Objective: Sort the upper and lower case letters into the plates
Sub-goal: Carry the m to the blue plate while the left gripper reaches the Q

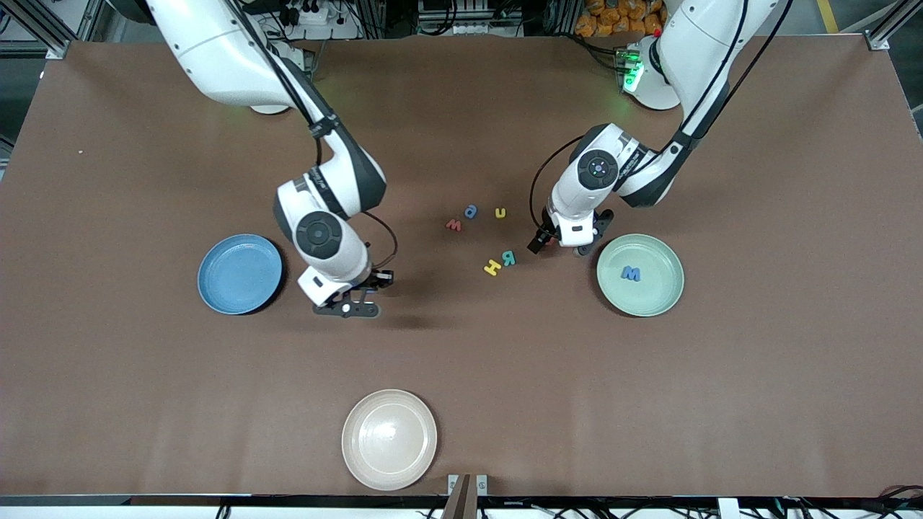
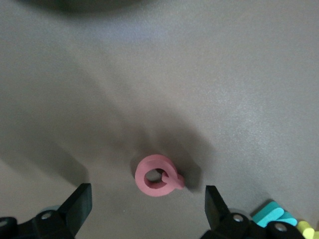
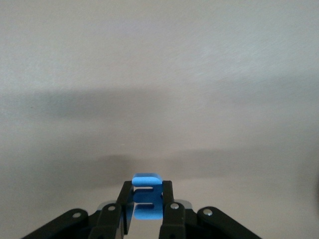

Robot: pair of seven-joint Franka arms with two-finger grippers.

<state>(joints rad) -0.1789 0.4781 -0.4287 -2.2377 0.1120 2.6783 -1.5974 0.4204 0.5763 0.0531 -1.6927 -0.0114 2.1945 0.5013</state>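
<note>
Front view: on the brown bench, a cream-white plate nearest the camera, a blue plate beside the right end effector, a pale green plate with a blue letter M in it, and loose letters between the arms. Left wrist view: left end effector spread wide around a pink round letter lying on the bench, teal and yellow letters just beside. Right wrist view: right end effector pinching a blue letter over bare bench.

Brown table, alu frame.
</note>
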